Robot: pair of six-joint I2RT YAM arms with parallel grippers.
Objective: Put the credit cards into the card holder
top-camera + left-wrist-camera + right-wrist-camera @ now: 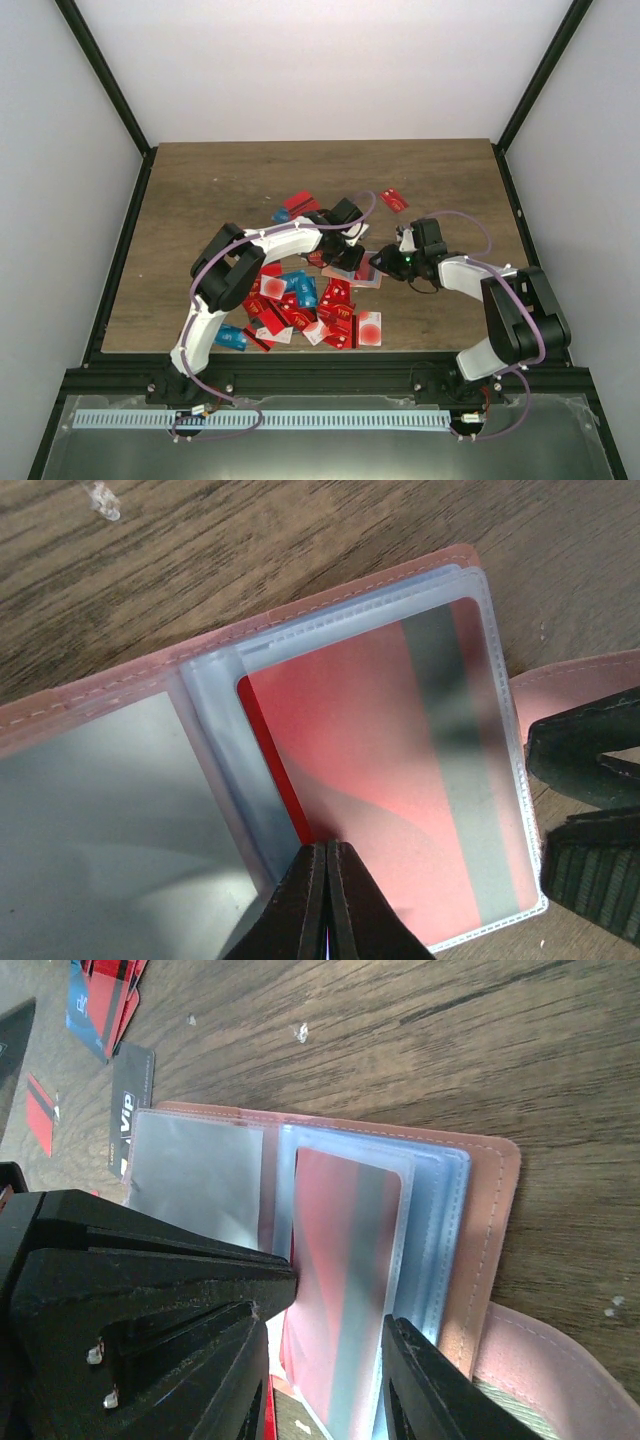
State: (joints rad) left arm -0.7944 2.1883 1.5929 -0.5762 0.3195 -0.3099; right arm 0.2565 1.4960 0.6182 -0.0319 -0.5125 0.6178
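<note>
The card holder (364, 282) lies open on the table, a pinkish-tan cover (330, 590) with clear sleeves. A red credit card (370, 730) with a grey stripe sits almost fully inside the top sleeve. My left gripper (327, 848) is shut on that card's near edge. My right gripper (325, 1320) is partly open, with the sleeve and card (340, 1260) showing between its fingers. Its fingers (590, 870) sit at the sleeve's right end. I cannot tell whether they touch it. In the top view both grippers meet over the holder, left (348, 255) and right (383, 262). Many loose cards (300, 300) lie near the front.
A white card with a red dot (369, 328) lies at the pile's right end. A red card (393, 199) lies apart further back, and red and blue cards (295, 207) lie behind the left arm. A dark VIP card (130, 1110) lies beside the holder. The holder's strap (560, 1360) trails off.
</note>
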